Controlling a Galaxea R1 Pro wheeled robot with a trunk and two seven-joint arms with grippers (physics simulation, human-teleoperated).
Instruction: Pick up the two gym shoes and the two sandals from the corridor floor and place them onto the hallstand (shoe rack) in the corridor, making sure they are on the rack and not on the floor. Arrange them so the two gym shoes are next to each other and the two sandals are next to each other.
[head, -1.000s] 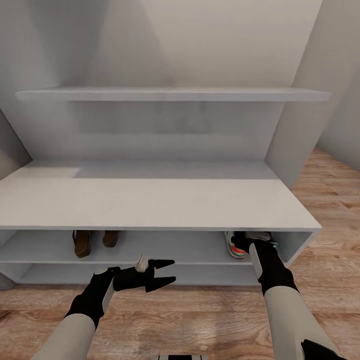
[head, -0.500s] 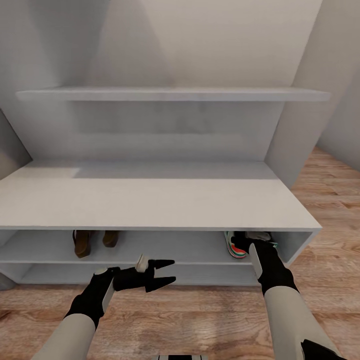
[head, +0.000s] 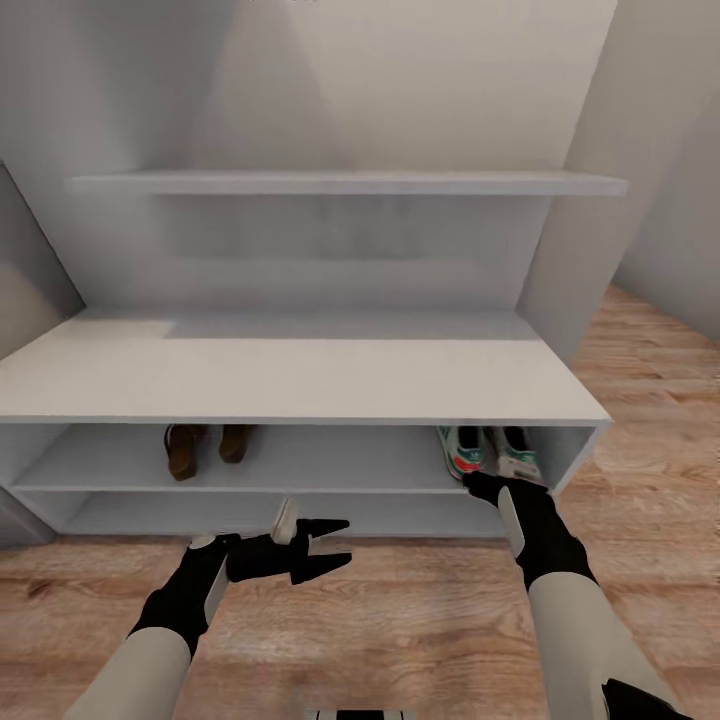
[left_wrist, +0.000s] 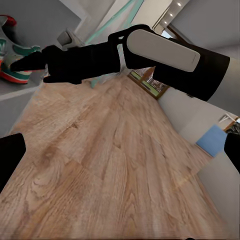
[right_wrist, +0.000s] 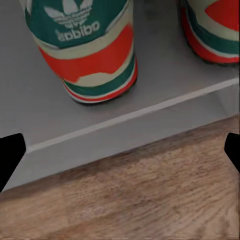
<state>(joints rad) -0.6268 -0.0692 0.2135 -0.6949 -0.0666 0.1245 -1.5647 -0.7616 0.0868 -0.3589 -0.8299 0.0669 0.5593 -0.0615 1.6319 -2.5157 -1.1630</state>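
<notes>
Two gym shoes side by side at the right end of the hallstand upper open shelf, heels outward, just apart. Two sandals together on the same shelf, toward the left, well apart from the sneakers. Right gripper just in front of the shelf edge below the sneakers, jaws spread and empty. Left gripper over the corridor floor, jaws spread, holding nothing.

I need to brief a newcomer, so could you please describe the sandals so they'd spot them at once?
Find the pale-grey hallstand and its upper open shelf under the bench top. The two sandals stand side by side at its left end, dark brown, unlike the white, green and red gym shoes at the right end.
</notes>
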